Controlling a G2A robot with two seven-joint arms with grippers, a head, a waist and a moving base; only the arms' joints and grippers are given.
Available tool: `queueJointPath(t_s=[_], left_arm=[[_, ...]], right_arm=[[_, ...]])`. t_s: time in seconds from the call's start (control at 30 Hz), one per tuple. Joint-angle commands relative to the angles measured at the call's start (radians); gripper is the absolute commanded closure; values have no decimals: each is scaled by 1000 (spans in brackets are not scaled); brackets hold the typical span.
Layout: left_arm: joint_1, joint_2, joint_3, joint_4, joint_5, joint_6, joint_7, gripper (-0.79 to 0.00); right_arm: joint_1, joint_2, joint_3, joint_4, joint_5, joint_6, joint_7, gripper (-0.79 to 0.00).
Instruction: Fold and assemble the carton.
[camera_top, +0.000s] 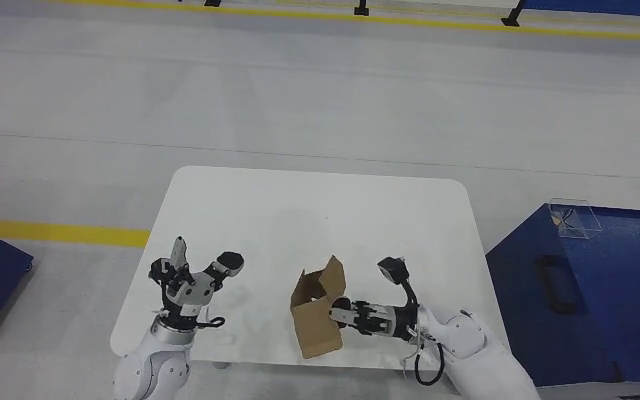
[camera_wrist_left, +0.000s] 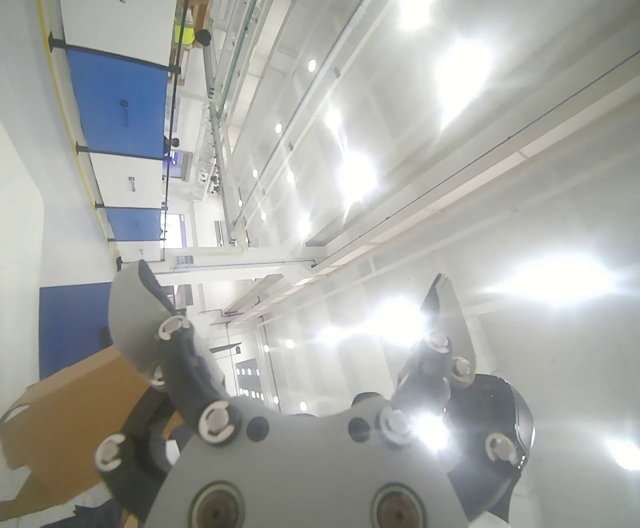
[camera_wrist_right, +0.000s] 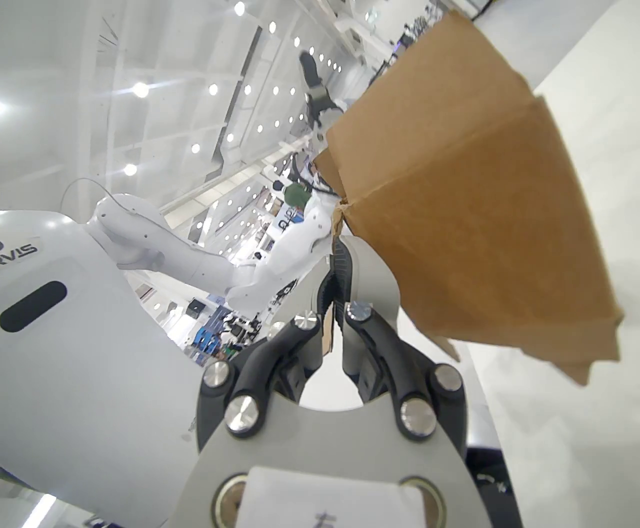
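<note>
One gripper has hold: the right gripper (camera_top: 342, 311), jaws pinched narrow, grips a flap edge of the carton (camera_top: 320, 305) on the table (camera_top: 300, 205). Well apart on the carton's other side, the left gripper (camera_top: 205, 258) is spread wide, empty and pointing upward.

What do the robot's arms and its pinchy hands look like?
The arms are smooth, rounded white shells with black wrists, and a thin black cable curls by one wrist. The left gripper and right gripper each have a grey metal base, shiny round pins, black links and two grey fingers lined with dark ribbing.
</note>
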Motion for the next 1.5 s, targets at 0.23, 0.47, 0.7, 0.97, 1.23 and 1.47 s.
queueJointPath(t_s=[0.23, 0.47, 0.7, 0.97, 1.23, 1.47], left_arm=[[-45, 9, 43, -21, 214, 67, -153, -785], [-112, 7, 151, -20, 364, 136, -236, -785], [-160, 13, 226, -5, 542, 232, -323, -785], [-176, 23, 266, 34, 607, 288, -428, -785], [-156, 29, 248, 30, 556, 259, -415, -785], [-156, 29, 248, 30, 556, 259, -415, -785]], right_arm=[[19, 54, -41, -118, -57, 203, 231, 0], [27, 88, -81, -177, -29, 272, 300, 0], [25, 116, -104, -203, -5, 273, 301, 0], [24, 148, -100, -205, 18, 242, 269, 0], [28, 172, -95, -197, 66, 225, 253, 0], [28, 172, -95, -197, 66, 225, 253, 0]])
